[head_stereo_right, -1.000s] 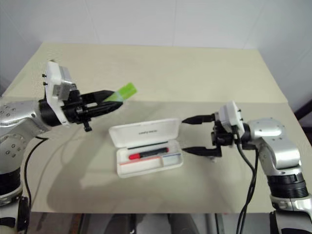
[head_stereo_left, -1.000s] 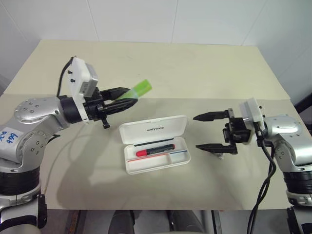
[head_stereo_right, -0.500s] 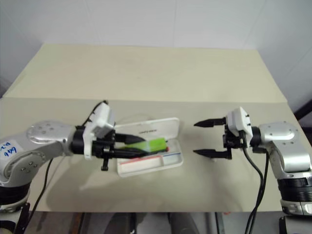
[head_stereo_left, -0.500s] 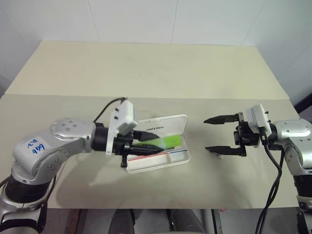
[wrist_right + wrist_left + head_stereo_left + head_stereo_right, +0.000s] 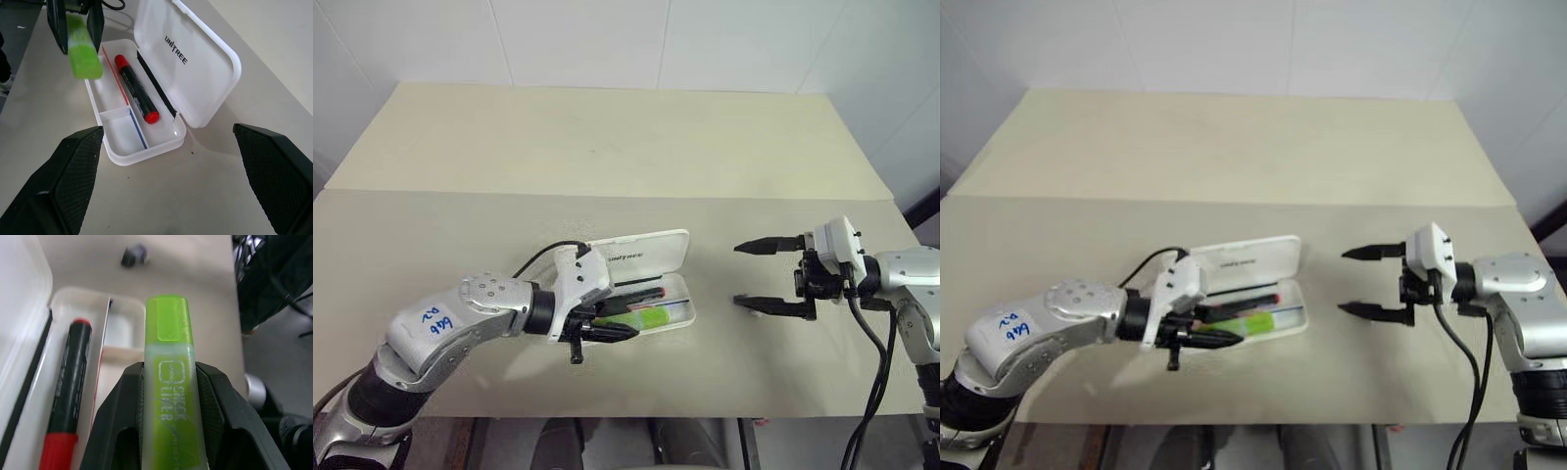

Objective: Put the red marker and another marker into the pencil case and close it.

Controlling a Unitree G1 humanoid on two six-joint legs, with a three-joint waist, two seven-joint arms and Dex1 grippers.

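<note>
Risk: the green marker (image 5: 171,396) is held over the front compartment of the pencil case (image 5: 677,243), close to the front wall. If it is released while part of its length lies over that wall or over the red divider line, it is judged likely to perch on the edge or roll out onto the table (image 5: 607,137), and the lid would then be kept from shutting flat. A release from too high is judged to risk a bounce out of the shallow tray.

Left gripper (image 5: 625,330): partly closed, its two black fingers (image 5: 112,416) clamped on the sides of the green marker's body, the cap end projecting beyond the tips. The marker is carried lengthwise along the tray, low above it; whether it touches the tray floor cannot be told.

Red marker (image 5: 134,90): lying in the rear compartment, just beside the hinge side, parallel to the green marker.

Pencil case: open on the table, lid tilted back.

Right gripper (image 5: 771,274): spread wide, empty, well apart from the case on its right side.
</note>
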